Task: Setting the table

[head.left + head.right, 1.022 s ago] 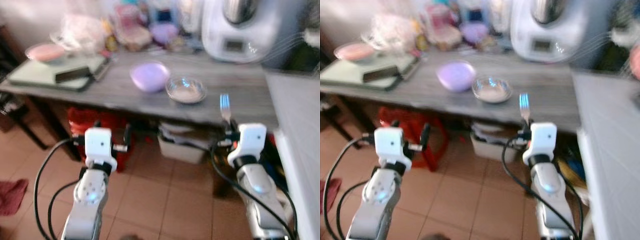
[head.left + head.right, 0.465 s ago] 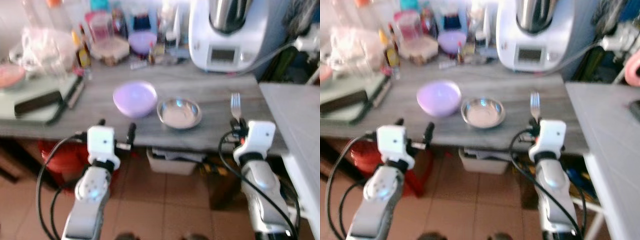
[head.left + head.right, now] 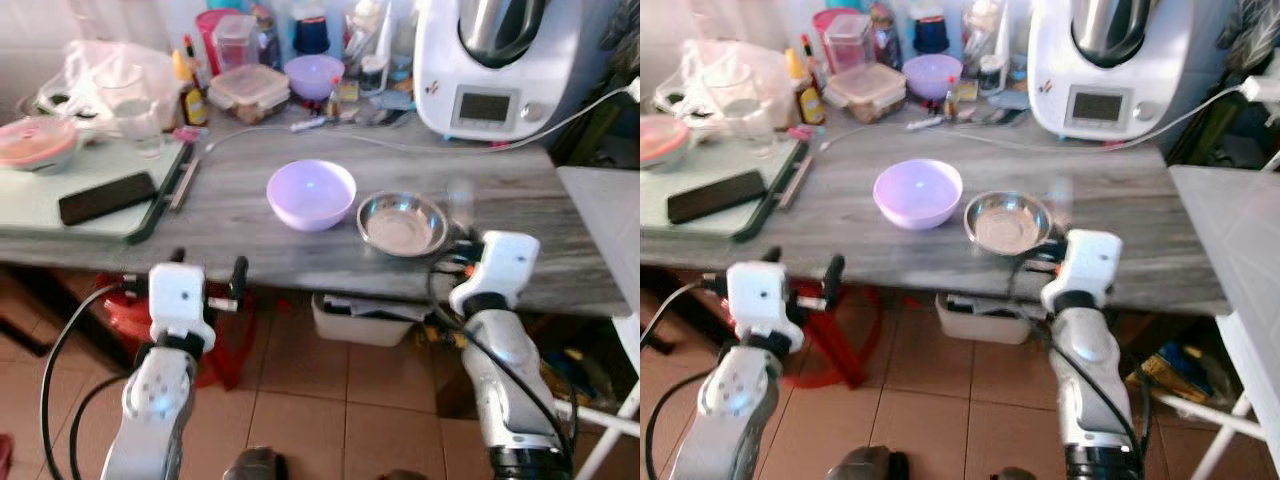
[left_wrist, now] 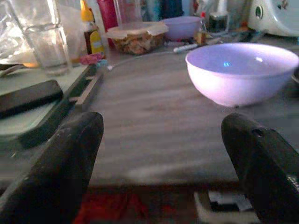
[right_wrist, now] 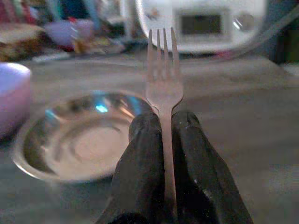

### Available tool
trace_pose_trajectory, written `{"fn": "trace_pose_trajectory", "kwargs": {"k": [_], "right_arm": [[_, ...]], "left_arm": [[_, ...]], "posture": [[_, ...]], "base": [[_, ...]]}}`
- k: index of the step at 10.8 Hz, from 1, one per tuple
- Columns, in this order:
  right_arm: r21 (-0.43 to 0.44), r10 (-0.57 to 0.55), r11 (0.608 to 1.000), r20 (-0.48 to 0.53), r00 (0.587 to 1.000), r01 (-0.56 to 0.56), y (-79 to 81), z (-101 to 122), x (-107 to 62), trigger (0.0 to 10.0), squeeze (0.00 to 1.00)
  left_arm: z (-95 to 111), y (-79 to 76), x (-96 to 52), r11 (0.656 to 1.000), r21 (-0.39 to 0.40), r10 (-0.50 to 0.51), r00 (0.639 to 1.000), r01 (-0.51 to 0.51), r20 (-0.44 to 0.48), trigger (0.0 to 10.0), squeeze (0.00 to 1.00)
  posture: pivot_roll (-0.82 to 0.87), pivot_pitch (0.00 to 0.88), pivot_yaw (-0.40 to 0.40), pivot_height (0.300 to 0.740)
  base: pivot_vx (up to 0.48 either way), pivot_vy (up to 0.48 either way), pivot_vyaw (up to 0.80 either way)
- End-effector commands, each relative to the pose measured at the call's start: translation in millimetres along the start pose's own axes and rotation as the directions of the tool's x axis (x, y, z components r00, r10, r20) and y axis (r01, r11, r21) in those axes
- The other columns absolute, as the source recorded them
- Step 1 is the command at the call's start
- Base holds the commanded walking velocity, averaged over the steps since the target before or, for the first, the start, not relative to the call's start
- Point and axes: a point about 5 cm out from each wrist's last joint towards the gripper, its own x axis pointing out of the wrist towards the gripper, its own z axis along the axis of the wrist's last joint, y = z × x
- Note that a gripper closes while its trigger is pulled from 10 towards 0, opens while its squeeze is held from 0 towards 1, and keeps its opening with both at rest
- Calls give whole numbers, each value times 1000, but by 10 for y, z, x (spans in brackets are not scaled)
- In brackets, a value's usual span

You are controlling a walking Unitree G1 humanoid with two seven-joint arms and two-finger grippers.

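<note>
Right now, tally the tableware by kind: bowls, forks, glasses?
Purple bowls: 2 (near one, back one)
Steel bowls: 1
Forks: 1, clamped in right gripper
Glasses: 1
Total: 5

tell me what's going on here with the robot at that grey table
The robot stands at the grey wooden table. Its right gripper is shut on a silver metal fork, tines pointing forward, just beside a round steel bowl. A lilac plastic bowl sits to that bowl's left. The left gripper is open and holds nothing, at the table's near edge.
</note>
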Motion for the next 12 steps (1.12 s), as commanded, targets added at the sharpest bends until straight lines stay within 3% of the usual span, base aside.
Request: {"fn": "trace_pose_trajectory", "kwargs": {"k": [1,2,5,12], "right_arm": [[18,-44,999,-15,999,45,-60,-5,26,10000,0],[-9,-93,996,-2,996,93,-162,30,69,10000,0],[4,-143,990,27,989,143,-278,154,223,10000,0],[123,-47,991,13,999,45,-129,403,617,10000,0]], "left_arm": [[36,28,-31,1000,18,-3,1000,3,0,10000,0],[28,57,-99,999,31,-11,1000,11,-18,10000,0],[110,13,-117,999,23,-49,999,49,-10,10000,0],[150,124,-257,996,56,-63,995,67,-73,10000,0]], "posture": [[88,109,48,740],[95,136,62,740],[112,171,86,740],[167,230,136,740]], "base": [[0,0,0],[0,0,0],[0,0,0],[0,0,0]]}}
